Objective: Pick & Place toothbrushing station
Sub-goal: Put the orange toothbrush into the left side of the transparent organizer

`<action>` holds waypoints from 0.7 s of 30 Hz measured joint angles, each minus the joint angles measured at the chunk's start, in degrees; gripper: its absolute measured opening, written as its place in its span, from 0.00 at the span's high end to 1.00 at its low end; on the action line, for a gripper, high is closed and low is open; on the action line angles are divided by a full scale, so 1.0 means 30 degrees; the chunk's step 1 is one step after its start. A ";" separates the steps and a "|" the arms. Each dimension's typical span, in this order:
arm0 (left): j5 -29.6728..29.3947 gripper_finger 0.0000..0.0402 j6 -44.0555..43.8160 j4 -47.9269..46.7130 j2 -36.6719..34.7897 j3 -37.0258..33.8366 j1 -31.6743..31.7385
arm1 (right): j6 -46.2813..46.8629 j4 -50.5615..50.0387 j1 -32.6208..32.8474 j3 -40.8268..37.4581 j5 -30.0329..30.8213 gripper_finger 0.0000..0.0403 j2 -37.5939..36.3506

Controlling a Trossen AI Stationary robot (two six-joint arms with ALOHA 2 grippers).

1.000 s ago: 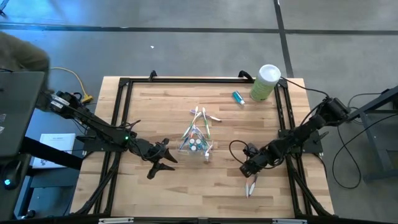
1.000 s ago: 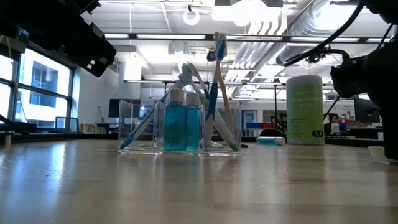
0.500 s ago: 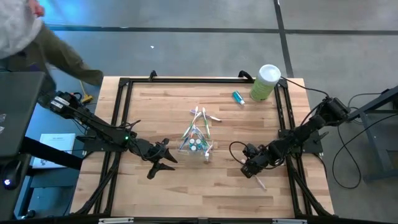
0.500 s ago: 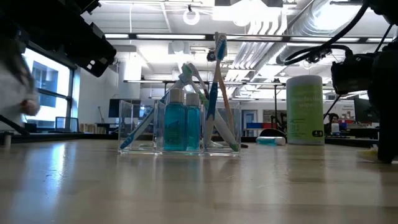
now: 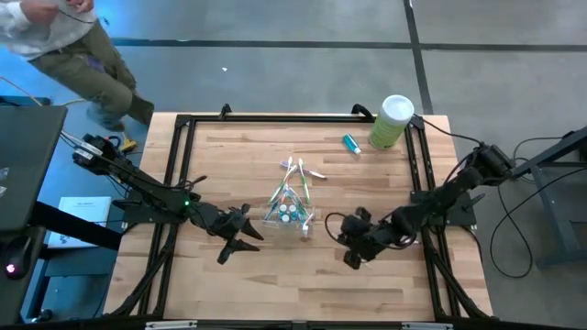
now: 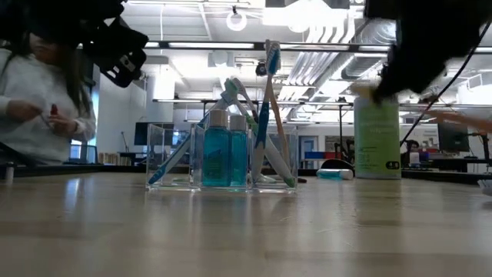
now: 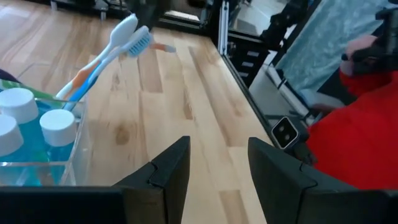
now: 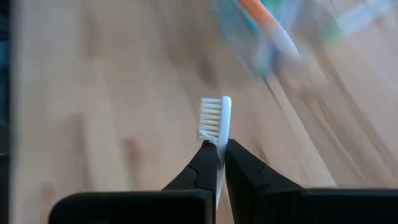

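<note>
Because the loose toothbrush (image 8: pixel 219 118) must go bristles-up into the clear cup (image 5: pixel 288 213) at table centre, the right gripper (image 5: pixel 351 246) clamps its neck, at four o'clock of the cup; left gripper (image 5: pixel 240 236), fingers apart and empty, waits at eight o'clock

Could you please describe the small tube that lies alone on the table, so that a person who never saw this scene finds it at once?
Start at the tall pale-green canister with a white lid, near the table's far right corner. The blue tube lies flat on the wood just to its left. Unlike the tubes standing in the clear cup at the table's middle, it lies outside any holder, by itself.
</note>
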 joint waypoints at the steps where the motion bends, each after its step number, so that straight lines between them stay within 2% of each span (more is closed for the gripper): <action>1: 0.0000 0.61 -0.0020 0.0118 0.0000 0.0000 0.0000 | -0.0871 0.0504 0.0122 0.0313 0.0244 0.98 -0.0006; 6: -0.0022 0.61 -0.0035 0.0456 0.0000 0.0000 0.0000 | -0.5186 0.3161 0.0690 0.1290 0.1565 0.98 -0.0051; 13: -0.0080 0.61 0.0620 0.2056 0.0015 0.0000 -0.0202 | -1.0438 0.7392 0.0821 0.1377 0.1891 0.98 -0.0058; 18: -0.0157 0.61 0.2409 0.5044 0.1033 0.0000 -0.1022 | -1.3192 0.9498 0.0529 0.1377 0.1868 0.98 -0.0066; 21: -0.0875 0.61 0.3797 0.7506 0.2315 0.0000 -0.1542 | -1.4541 1.0520 0.0525 0.1377 0.1751 0.98 -0.0066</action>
